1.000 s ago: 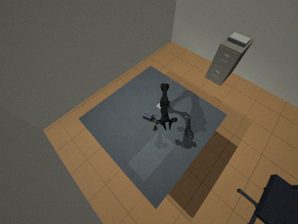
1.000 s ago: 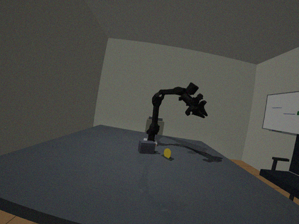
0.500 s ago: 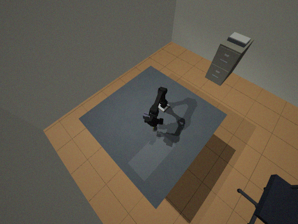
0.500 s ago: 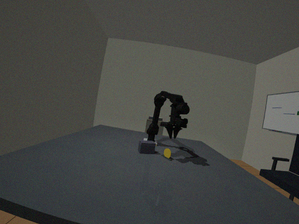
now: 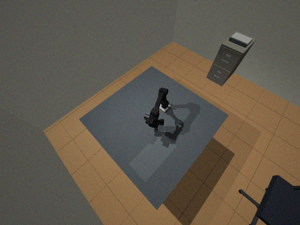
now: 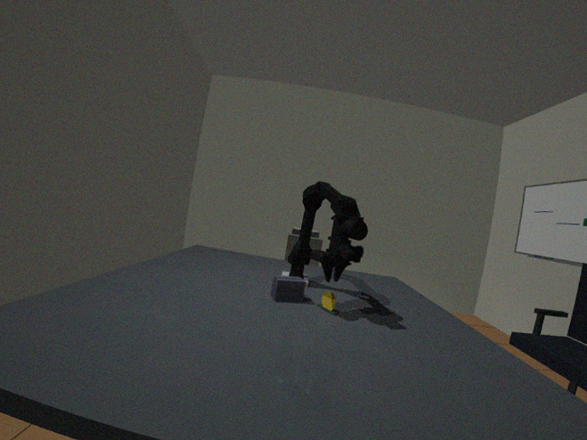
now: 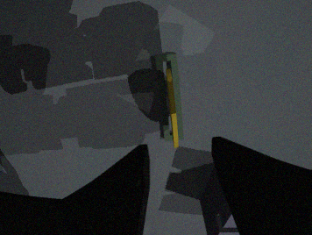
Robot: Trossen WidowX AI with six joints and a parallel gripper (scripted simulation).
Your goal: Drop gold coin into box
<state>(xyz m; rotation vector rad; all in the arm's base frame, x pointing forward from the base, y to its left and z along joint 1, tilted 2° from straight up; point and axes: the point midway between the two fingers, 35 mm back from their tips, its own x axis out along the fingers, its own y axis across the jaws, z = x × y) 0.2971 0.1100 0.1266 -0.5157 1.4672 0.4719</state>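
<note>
The gold coin (image 6: 328, 300) (image 7: 173, 114) stands on its edge in the dark-green holder (image 7: 177, 92) (image 6: 333, 311) on the grey table (image 6: 173, 344) (image 5: 116, 113). In the wrist view I see the coin edge-on as a thin yellow line. My gripper (image 6: 332, 279) (image 7: 180, 149) is open and empty, pointing down a short way above the coin. The closed grey box (image 6: 288, 288) (image 5: 146, 116) sits just left of the coin, near the arm's base. In the top view the arm hides the coin.
The arm's white base plate (image 5: 165, 108) is behind the box. Arm shadows fall on the table to the right. A filing cabinet (image 5: 229, 59) stands off the table at the back, a dark chair (image 5: 278, 203) (image 6: 559, 347) to the right, and a whiteboard (image 6: 567, 219) on the wall.
</note>
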